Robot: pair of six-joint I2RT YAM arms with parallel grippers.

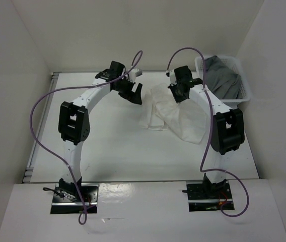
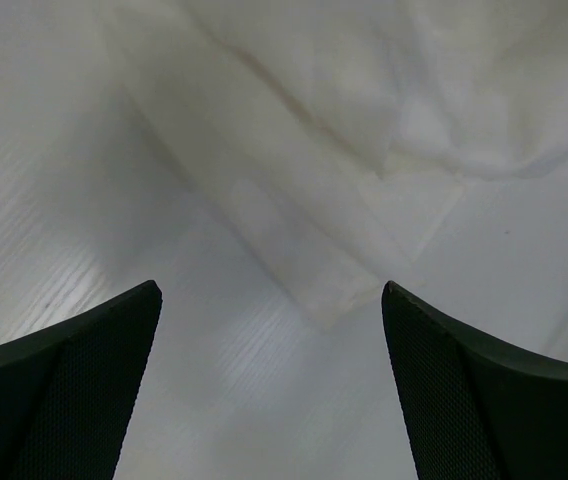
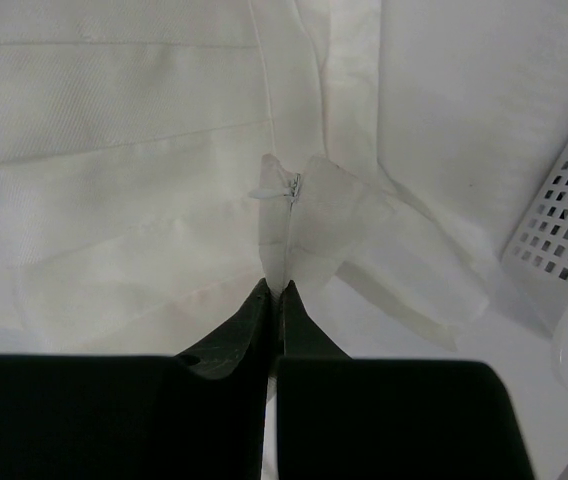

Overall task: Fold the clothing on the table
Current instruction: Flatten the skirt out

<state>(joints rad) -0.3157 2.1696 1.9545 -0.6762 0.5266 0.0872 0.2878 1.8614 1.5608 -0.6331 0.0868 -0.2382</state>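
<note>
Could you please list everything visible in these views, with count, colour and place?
clothing: one, white, mid-table, nearer the right arm
basket: one, white mesh, table's far right corner
grey garment: one, dark grey, inside the basket
table: one, white, beneath everything
rail: one, metal, along the table's left edge
cables: two, purple, one looping along each arm
left gripper: one, black, open, by the clothing's left edge
right gripper: one, black, shut on a fold of the clothing
</note>
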